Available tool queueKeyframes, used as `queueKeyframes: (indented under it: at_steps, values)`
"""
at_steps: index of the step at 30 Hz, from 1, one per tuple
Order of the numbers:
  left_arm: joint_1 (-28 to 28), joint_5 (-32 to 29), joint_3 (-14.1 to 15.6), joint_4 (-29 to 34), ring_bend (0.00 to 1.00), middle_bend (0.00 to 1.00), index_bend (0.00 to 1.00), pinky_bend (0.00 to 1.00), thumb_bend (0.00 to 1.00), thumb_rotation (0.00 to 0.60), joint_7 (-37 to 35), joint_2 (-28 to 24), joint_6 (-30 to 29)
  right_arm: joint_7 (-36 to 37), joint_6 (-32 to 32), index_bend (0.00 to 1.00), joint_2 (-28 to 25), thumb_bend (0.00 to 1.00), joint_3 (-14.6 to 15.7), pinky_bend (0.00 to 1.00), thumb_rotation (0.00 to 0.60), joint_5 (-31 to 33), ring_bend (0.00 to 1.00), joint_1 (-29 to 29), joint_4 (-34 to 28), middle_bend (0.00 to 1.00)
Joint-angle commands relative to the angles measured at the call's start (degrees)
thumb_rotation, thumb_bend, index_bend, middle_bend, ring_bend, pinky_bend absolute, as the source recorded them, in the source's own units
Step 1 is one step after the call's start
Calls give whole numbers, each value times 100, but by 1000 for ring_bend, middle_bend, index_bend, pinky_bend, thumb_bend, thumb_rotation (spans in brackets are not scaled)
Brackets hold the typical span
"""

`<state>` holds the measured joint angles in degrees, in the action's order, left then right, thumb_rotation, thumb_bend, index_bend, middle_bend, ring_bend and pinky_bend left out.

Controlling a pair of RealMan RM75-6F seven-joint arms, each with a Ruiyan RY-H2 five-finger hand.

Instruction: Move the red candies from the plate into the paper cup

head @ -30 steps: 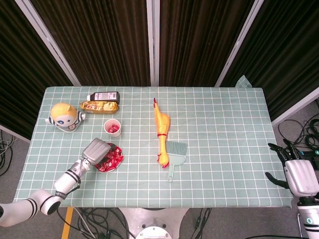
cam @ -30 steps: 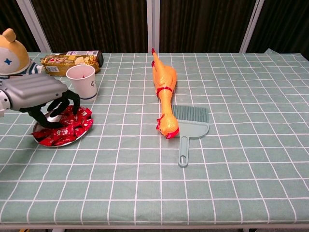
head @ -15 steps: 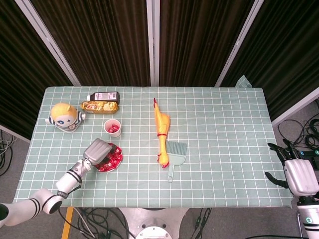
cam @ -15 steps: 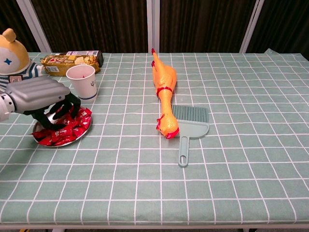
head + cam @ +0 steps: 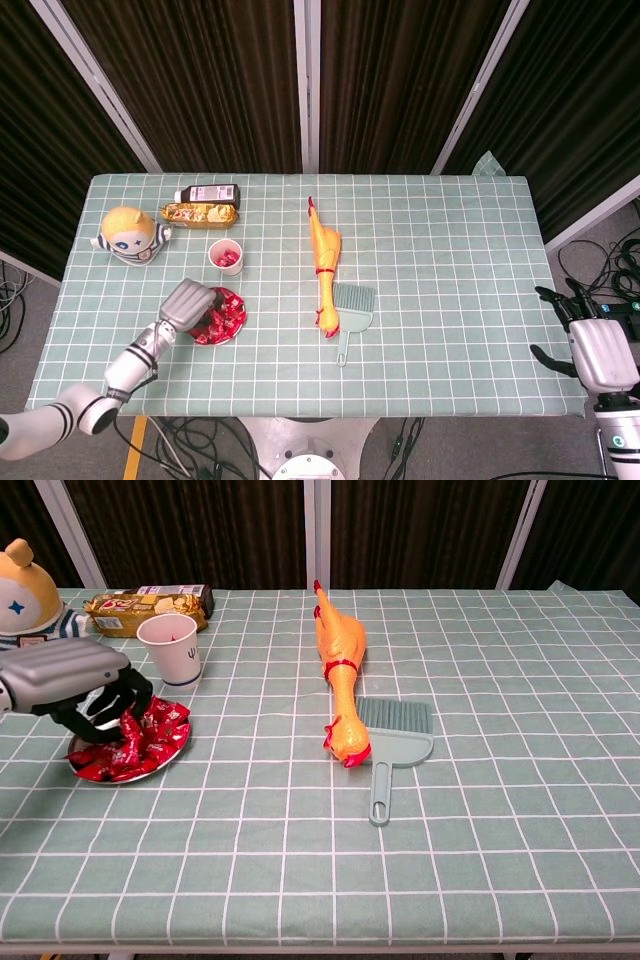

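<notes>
A small metal plate (image 5: 231, 335) (image 5: 160, 769) heaped with red candies (image 5: 226, 318) (image 5: 160, 734) lies near the table's left front. Just behind it stands the white paper cup (image 5: 226, 256) (image 5: 170, 648), with a few red candies inside in the head view. My left hand (image 5: 187, 303) (image 5: 72, 679) hangs over the plate's left side, fingers curled down, closing on one red candy (image 5: 130, 727) in the heap. My right hand (image 5: 598, 350) is off the table's right edge, fingers spread, holding nothing; only the head view shows it.
A yellow rubber chicken (image 5: 324, 264) (image 5: 339, 663) and a teal dustpan brush (image 5: 350, 308) (image 5: 391, 739) lie mid-table. A round doll (image 5: 131, 233) (image 5: 24, 581), a snack pack (image 5: 201, 212) (image 5: 143, 601) and a dark bottle (image 5: 209, 192) sit at the back left.
My left hand dipped into the candies and is closing its fingers on one there. The right hand has hardly moved.
</notes>
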<state>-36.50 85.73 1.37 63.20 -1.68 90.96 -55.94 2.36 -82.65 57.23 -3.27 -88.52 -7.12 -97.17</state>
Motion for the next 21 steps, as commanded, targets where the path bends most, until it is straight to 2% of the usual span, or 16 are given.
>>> queueKeyframes:
  at_steps: [1, 4, 8, 10, 16, 21]
  values:
    - [44, -31, -30, 79, 721, 846, 671, 951, 416, 600, -70, -81, -63, 11, -12, 169, -1, 101, 0, 245, 600, -15, 58, 0, 3, 271]
    - [142, -94, -170, 293, 721, 846, 670, 951, 416, 600, -153, -278, -337, 31, -32, 169, -7, 101, 1, 247, 600, -36, 58, 2, 16, 271]
    - [193, -248, -530, 626, 721, 846, 664, 951, 417, 600, -215, -582, -717, 67, -33, 170, -9, 101, 4, 248, 600, -45, 58, 1, 43, 271]
    - [132, -362, -709, 711, 721, 845, 658, 951, 417, 600, -181, -673, -721, 92, -41, 170, -6, 101, 6, 249, 600, -50, 58, 3, 59, 271]
    - [-337, -898, -1222, 712, 721, 841, 617, 952, 416, 600, -4, -704, -98, 165, -84, 169, -3, 101, 12, 252, 600, -47, 58, 33, 109, 271]
    - [-684, -1338, -1437, 382, 721, 840, 605, 952, 415, 600, 336, -480, 411, 207, -114, 170, -1, 101, 14, 254, 600, -23, 58, 62, 144, 271]
